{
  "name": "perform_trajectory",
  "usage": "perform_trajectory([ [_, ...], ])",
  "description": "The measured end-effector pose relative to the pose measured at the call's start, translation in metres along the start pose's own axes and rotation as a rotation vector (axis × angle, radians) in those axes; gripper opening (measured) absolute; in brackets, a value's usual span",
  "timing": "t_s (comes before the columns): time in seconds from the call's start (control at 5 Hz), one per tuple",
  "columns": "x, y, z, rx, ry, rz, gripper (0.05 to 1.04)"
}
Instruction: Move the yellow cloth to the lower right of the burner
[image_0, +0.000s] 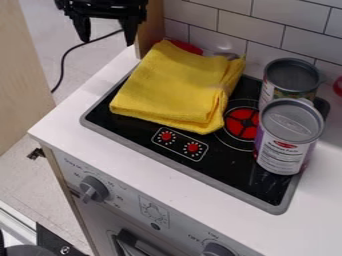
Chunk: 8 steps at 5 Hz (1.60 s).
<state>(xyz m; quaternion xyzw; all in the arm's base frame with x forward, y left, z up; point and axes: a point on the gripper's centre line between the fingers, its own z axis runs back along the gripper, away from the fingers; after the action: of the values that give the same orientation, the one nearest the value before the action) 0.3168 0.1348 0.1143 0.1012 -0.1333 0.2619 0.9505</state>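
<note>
At the top left, my black gripper hangs open, its two fingers apart with nothing between them, above and to the left of the cloth. The folded yellow cloth lies over the left and back part of the black stovetop. Beside the cloth's right edge shows the red burner, partly hidden on its right by a can. The gripper and cloth are apart.
Two cans, one at the back and one in front, stand on the stovetop's right side. A red object lies behind the cloth. Tiled wall runs behind; the white counter borders the front.
</note>
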Motion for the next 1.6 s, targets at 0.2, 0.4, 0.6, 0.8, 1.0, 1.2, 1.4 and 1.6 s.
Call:
perform_trajectory([
  [0.2,-0.006,-0.001,-0.009,0.004,0.030,-0.005,0.998],
  [0.4,-0.011,-0.021,-0.013,-0.021,0.004,-0.076,0.998],
  [0.6,-0.016,-0.046,-0.009,-0.075,0.003,-0.128,0.951],
  [0.8,-0.019,-0.074,-0.005,-0.155,-0.035,-0.218,0.680],
  [1.0,-0.026,-0.095,-0.004,-0.174,-0.067,-0.286,0.385],
  [1.2,-0.033,-0.107,-0.018,-0.166,-0.106,-0.337,0.164],
  [1.4,-0.034,-0.113,-0.026,-0.191,-0.110,-0.338,0.055],
  [1.6,-0.037,-0.115,-0.039,-0.238,-0.089,-0.291,0.052],
])
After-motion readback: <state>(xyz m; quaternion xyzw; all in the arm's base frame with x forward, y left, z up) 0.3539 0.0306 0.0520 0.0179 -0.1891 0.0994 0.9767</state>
